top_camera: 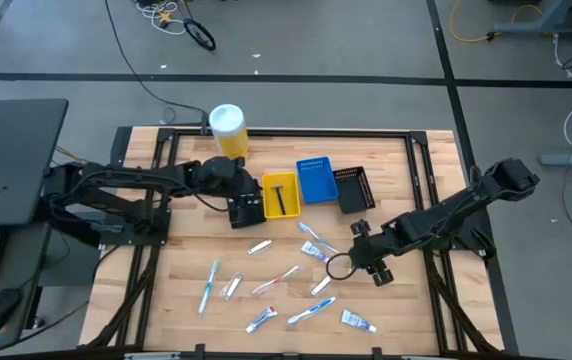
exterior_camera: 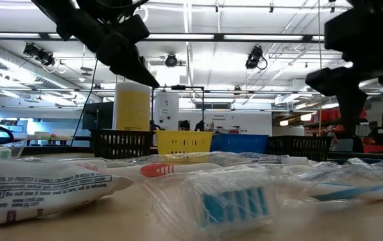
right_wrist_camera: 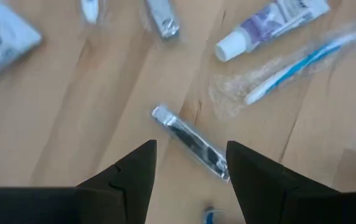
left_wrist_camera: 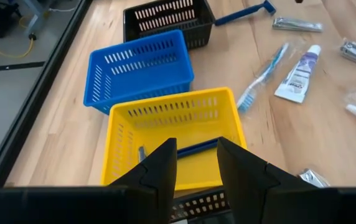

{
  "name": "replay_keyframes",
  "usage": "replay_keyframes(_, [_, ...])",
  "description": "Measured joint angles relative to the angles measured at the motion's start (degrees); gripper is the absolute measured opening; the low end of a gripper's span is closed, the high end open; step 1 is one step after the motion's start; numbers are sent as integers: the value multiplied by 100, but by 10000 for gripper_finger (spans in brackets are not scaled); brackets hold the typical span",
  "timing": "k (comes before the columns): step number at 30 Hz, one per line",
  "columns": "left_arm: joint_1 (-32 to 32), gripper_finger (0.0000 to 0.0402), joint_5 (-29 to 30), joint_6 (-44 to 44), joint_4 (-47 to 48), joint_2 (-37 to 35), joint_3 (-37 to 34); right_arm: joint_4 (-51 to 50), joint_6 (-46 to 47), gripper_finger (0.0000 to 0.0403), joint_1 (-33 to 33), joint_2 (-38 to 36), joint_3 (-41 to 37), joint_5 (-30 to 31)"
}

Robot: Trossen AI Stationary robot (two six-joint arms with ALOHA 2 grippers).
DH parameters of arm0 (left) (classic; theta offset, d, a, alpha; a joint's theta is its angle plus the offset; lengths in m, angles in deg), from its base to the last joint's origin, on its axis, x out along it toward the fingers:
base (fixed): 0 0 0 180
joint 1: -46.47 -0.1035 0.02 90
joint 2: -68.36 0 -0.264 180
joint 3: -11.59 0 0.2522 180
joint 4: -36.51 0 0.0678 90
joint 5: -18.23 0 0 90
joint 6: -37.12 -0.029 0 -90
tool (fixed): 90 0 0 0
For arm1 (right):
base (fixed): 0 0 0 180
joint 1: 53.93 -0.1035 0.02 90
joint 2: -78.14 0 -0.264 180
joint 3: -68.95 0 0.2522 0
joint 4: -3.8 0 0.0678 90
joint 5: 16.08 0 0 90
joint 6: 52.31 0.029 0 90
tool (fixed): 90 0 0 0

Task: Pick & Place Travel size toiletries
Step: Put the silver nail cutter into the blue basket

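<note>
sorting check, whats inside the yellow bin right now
A dark-handled razor lies in the yellow bin. The left claw hangs open over it, its fingers hiding the near part of the floor.

Lab/workshop: open hall w/ ceiling cameras (exterior_camera: 256, 57), strip lights, floor cables (top_camera: 171, 20).

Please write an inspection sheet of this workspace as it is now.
Surface: light wooden table.
Job's things: wrapped toothbrushes, small tubes and metal clippers scattered near front; dark razor in yellow plastic bin.
Clutter: blue bin, black bin, yellow canister with white lid.
End effectors: left open, empty, above yellow bin; right open above clippers.
Cables: on floor behind table.
Surroundings: workshop hall.
</note>
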Motion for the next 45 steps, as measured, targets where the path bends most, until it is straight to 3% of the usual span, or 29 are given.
replay_keyframes(9, [2,124,0,100,-12,0,0,860,-978,204,42,0,-731,369])
replay_keyframes(16, [2,124,129,331,-5,0,0,2002,-1029,204,155,0,-1316,250])
replay_keyframes(24, [2,124,151,177,-6,0,0,2150,-1065,203,155,0,-1566,135])
replay_keyframes(37, [2,124,151,211,-8,2,0,2373,-406,84,158,56,-1616,-175])
replay_keyframes(45, [2,124,151,158,-8,2,2,3300,518,69,157,63,-1608,-356])
